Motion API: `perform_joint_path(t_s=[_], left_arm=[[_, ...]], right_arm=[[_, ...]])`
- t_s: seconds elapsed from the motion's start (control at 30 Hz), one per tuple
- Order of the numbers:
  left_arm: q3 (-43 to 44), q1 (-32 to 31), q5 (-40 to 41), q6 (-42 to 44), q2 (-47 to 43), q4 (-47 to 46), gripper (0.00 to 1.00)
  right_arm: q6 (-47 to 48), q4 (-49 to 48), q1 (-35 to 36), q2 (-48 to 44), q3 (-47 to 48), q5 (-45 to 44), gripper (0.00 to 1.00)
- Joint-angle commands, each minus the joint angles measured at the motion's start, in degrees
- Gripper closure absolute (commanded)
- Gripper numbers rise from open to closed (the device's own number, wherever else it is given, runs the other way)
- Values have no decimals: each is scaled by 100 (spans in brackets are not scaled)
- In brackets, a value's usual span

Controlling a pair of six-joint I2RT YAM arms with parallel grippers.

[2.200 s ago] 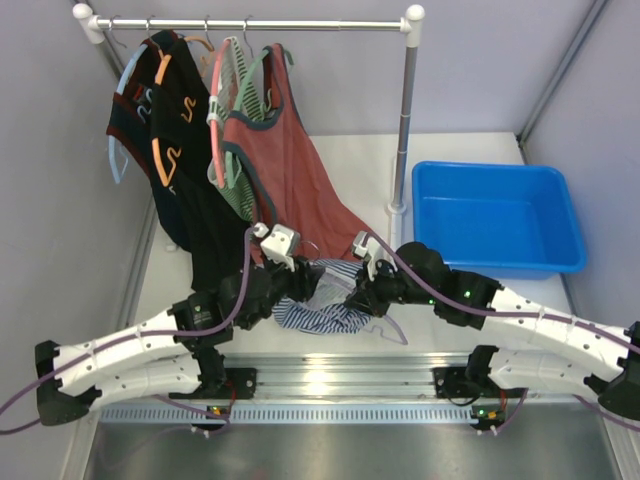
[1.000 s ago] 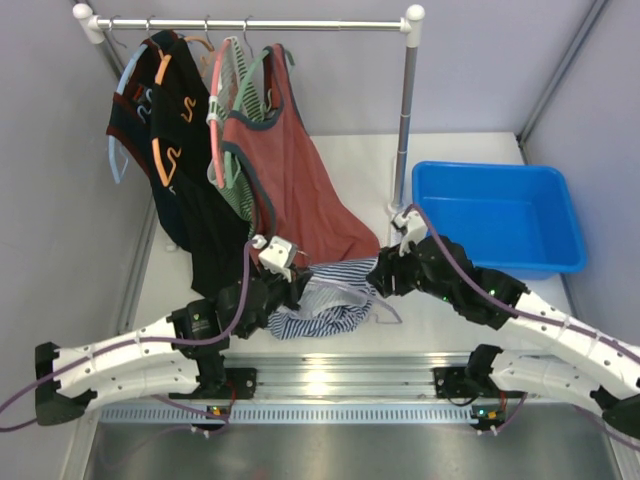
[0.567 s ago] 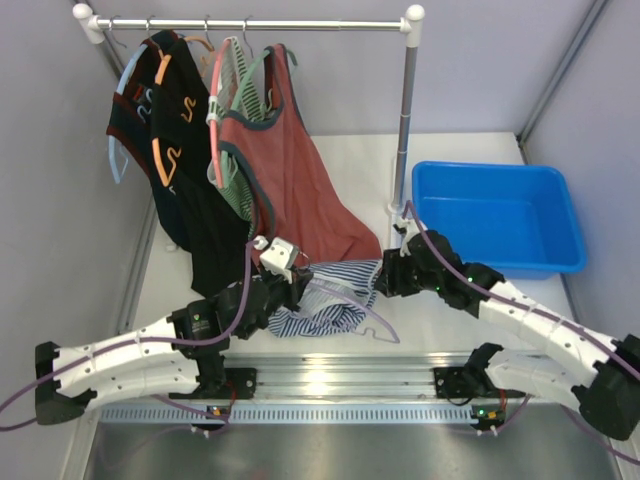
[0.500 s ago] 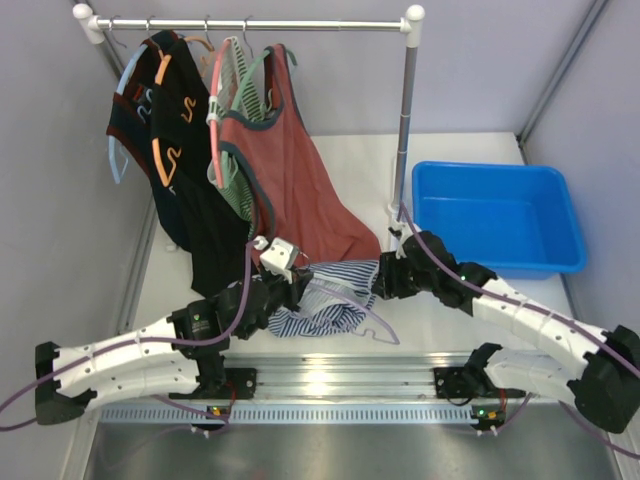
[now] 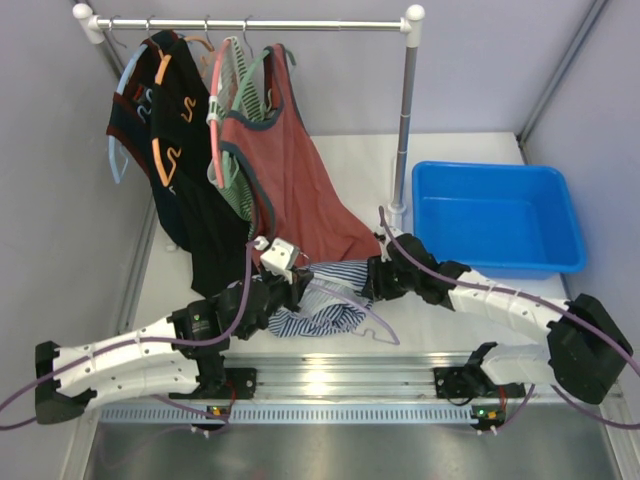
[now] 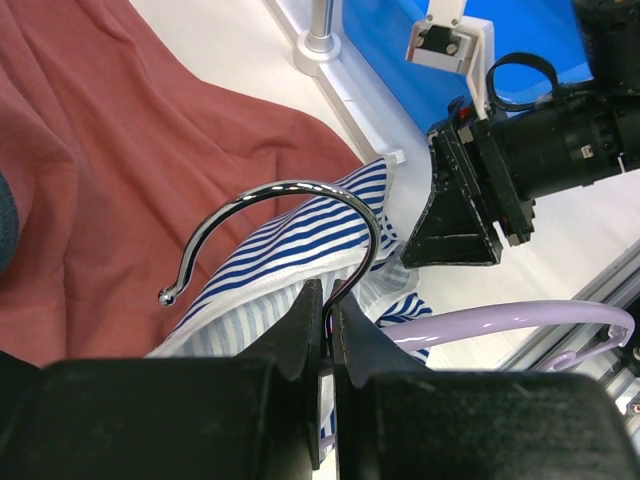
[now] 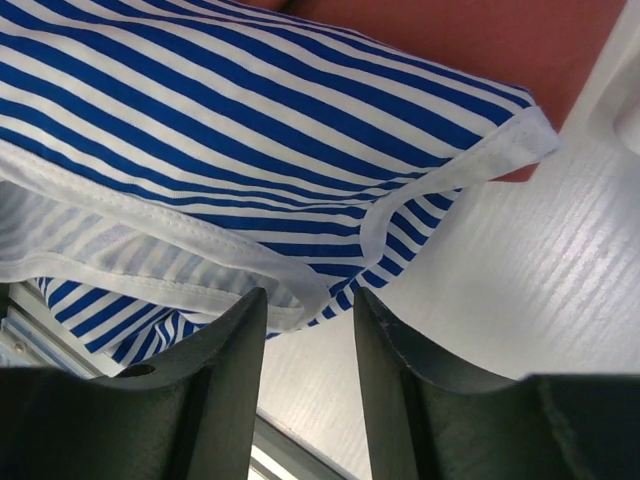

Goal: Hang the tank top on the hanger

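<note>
The tank top (image 5: 322, 300), navy-and-white striped with white trim, lies bunched on the table between the two arms. My left gripper (image 5: 298, 287) is shut on the metal hook stem of the lilac hanger (image 5: 378, 327). In the left wrist view the jaws (image 6: 326, 300) pinch the wire below the chrome hook (image 6: 290, 190), and the lilac arm (image 6: 500, 320) runs out to the right over the tank top (image 6: 290, 240). My right gripper (image 5: 368, 283) is at the top's right edge. In its wrist view it (image 7: 310, 300) stands open, with the white-trimmed hem (image 7: 300, 290) just at its fingertips and nothing pinched.
A clothes rail (image 5: 250, 22) at the back holds a rust-red tank top (image 5: 290, 180), a black garment (image 5: 185, 170) and a green-striped top on coloured hangers. Its right post (image 5: 405, 120) stands beside a blue bin (image 5: 495, 215). A metal rail (image 5: 330, 385) runs along the near edge.
My right gripper has moved left and down to the tank top's right edge, its jaws narrowing. The left gripper has closed on the hanger, almost still.
</note>
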State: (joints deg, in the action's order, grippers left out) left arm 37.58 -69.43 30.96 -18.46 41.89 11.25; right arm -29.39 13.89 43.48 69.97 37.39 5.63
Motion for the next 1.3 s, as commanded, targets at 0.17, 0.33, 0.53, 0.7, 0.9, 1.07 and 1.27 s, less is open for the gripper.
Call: perform_joint_path(t_s=[0.17, 0.33, 0.53, 0.7, 0.9, 1.07, 1.27], left_arm=[[100, -36, 331, -35, -76, -210, 100], [109, -27, 805, -88, -76, -219, 100], [91, -27, 1473, -175, 3, -325, 100], [126, -27, 2045, -255, 214, -421, 100], [205, -27, 2537, -422, 355, -501, 100], [232, -27, 2547, -466, 346, -597, 100], [285, -27, 2283, -387, 294, -755, 100]], right_arm=[[-41, -501, 152, 429, -65, -334, 69], [-207, -396, 152, 88, -258, -693, 94], [-410, 69, 152, -711, -478, -1020, 100], [-489, 395, 152, -1170, -487, -1081, 100], [-603, 641, 152, -1600, -644, -1002, 100], [-726, 799, 187, -1908, -750, -993, 100], [-814, 887, 362, -1847, -724, -1187, 100]])
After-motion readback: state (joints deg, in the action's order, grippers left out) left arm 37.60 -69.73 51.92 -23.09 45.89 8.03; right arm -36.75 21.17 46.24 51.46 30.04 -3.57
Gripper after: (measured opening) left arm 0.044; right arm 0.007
